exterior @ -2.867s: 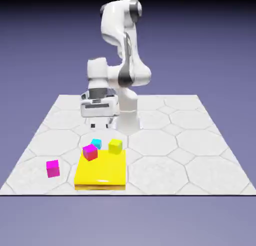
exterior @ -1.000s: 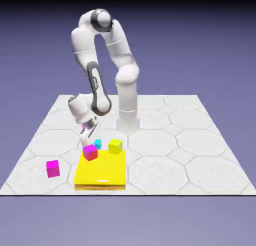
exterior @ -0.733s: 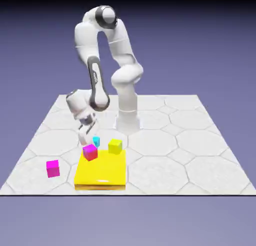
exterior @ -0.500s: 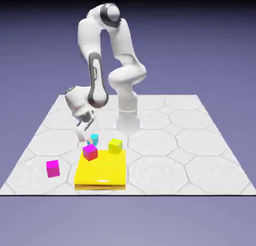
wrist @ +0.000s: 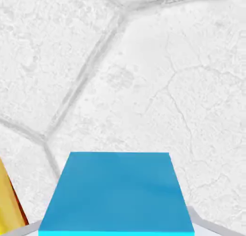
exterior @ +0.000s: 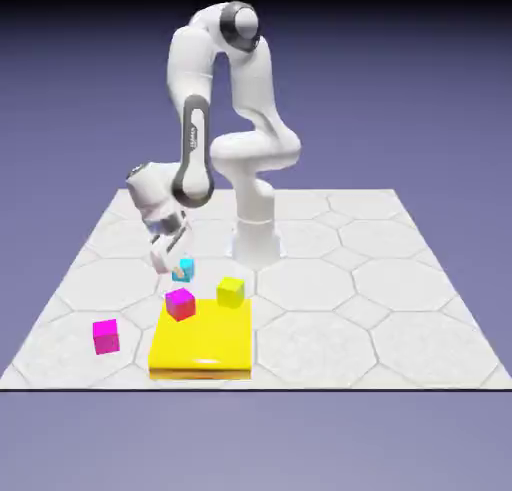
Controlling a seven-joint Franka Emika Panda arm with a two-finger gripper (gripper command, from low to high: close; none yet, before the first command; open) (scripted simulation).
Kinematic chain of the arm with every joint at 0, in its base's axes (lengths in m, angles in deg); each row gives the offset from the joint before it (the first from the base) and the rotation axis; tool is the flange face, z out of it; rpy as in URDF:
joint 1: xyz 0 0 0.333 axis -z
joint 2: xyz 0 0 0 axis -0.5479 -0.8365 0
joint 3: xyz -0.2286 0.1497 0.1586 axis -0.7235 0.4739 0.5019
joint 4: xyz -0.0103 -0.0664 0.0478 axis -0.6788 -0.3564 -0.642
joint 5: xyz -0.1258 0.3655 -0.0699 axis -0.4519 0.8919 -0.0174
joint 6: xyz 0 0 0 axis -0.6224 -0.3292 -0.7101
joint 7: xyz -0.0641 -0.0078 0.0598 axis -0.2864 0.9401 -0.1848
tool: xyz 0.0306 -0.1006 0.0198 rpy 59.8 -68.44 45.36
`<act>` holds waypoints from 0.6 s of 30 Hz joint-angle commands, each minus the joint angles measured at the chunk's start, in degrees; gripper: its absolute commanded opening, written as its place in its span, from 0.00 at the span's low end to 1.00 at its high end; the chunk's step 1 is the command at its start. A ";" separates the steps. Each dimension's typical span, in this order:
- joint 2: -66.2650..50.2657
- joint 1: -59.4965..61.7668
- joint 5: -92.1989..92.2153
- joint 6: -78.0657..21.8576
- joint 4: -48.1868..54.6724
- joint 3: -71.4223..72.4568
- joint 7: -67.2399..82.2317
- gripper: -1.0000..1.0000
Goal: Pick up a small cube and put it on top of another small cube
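Observation:
The small cyan cube [exterior: 183, 271] hangs just above the tiled table, behind the yellow slab's far left corner, with my gripper [exterior: 177, 267] shut on it. In the hand view the cyan cube [wrist: 117, 192] fills the bottom middle, and only grey slivers of both fingertips show beside it. A magenta cube [exterior: 180, 303] rests on the slab's far left corner, just in front of and below the held cube. A yellow-green cube [exterior: 231, 292] sits at the slab's far right corner. A second magenta cube [exterior: 105, 335] lies on the table toward the exterior view's left.
The flat yellow slab [exterior: 203, 347] lies near the table's front edge; its edge [wrist: 8, 206] shows at the hand view's lower left. The robot's base [exterior: 254, 241] stands behind the cubes.
My gripper has risen from the table with the cyan cube in it and drifted a little toward the exterior view's left. The other cubes have not moved.

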 commanded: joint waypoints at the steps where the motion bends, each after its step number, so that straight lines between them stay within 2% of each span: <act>1: -0.29 2.04 0.24 -0.53 -0.02 2.08 0.14 0.00; 3: -0.48 3.36 0.42 -0.85 -0.04 3.43 0.24 0.00; 18: -9.53 13.99 -11.54 -29.16 28.14 34.58 28.02 0.00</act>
